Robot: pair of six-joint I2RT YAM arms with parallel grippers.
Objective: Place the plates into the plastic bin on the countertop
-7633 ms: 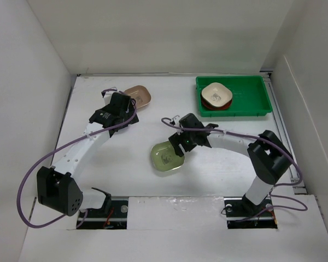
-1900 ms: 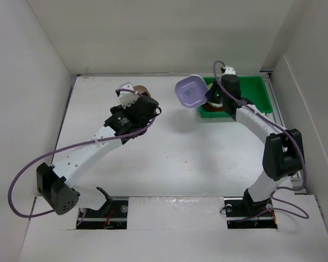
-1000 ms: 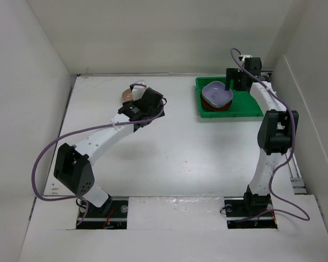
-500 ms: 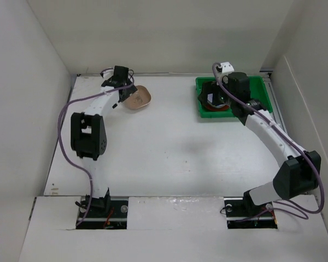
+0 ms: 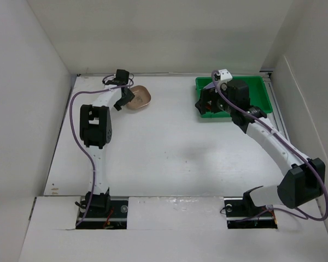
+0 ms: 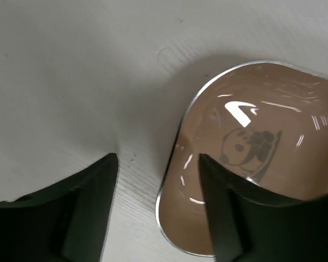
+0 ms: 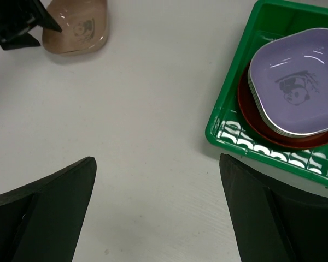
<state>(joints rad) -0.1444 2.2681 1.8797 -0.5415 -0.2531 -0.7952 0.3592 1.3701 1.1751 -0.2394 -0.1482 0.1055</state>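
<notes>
**Tan plate at the left gripper, the other plates stacked in the bin**

*Top view.* The left arm reaches to the far left corner of the countertop (image 5: 169, 153). Its left gripper (image 5: 122, 99) sits at the near-left edge of the tan plate (image 5: 140, 98), the only plate seen outside the bin. The right gripper (image 5: 204, 102) hangs over the left end of the green bin (image 5: 261, 97), and its arm hides most of what lies inside. The two arms are well apart, so neither blocks the other.

*Left wrist view.* The fingers (image 6: 85, 213) are spread and hold nothing. The plate's rim runs between them, one finger over the bare counter and the other over the shallow inside. This placement appears meant for pinching the rim, since a flat dish offers no other grip.

*Right wrist view.* The right fingers (image 7: 54, 196) are spread wide and empty. Below them a lilac plate (image 7: 295, 76) tops a stack resting on a red plate (image 7: 261, 126) at the bin's left end. Stacking probably saves floor space. The tan plate appears far off at upper left.
</notes>
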